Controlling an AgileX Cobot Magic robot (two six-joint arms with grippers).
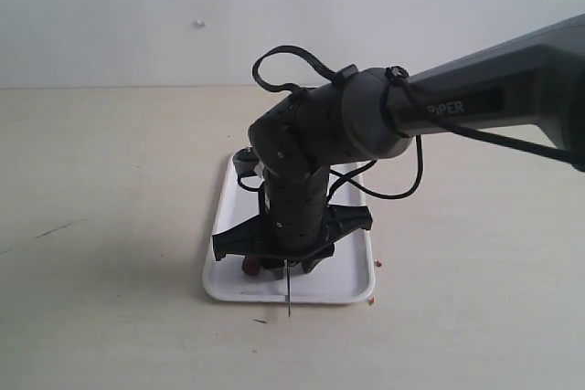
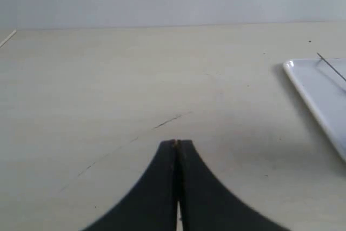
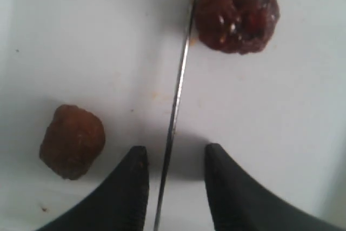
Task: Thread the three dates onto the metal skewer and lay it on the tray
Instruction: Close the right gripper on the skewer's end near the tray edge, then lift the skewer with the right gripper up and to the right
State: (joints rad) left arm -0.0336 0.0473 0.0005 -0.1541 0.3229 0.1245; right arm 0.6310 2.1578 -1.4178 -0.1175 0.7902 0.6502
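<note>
The white tray [image 1: 226,203] lies mid-table with my right arm hanging straight over it. In the right wrist view my right gripper [image 3: 175,152] is open and straddles the metal skewer [image 3: 178,96], which lies flat on the tray [image 3: 81,41]; neither jaw touches it. One date [image 3: 237,13] rests beside the skewer further ahead, another date [image 3: 72,140] just outside one finger. The skewer's tip [image 1: 289,300] pokes past the tray's near rim, and one date [image 1: 249,267] peeks out under the wrist. My left gripper [image 2: 177,143] is shut and empty over bare table, with the tray [image 2: 319,87] off to the side.
Tiny reddish crumbs [image 1: 372,301] lie by the tray's near right corner. The right arm's cable [image 1: 402,191] loops over the tray's far side. A thin dark scratch [image 2: 172,120] marks the beige tabletop ahead of the left gripper.
</note>
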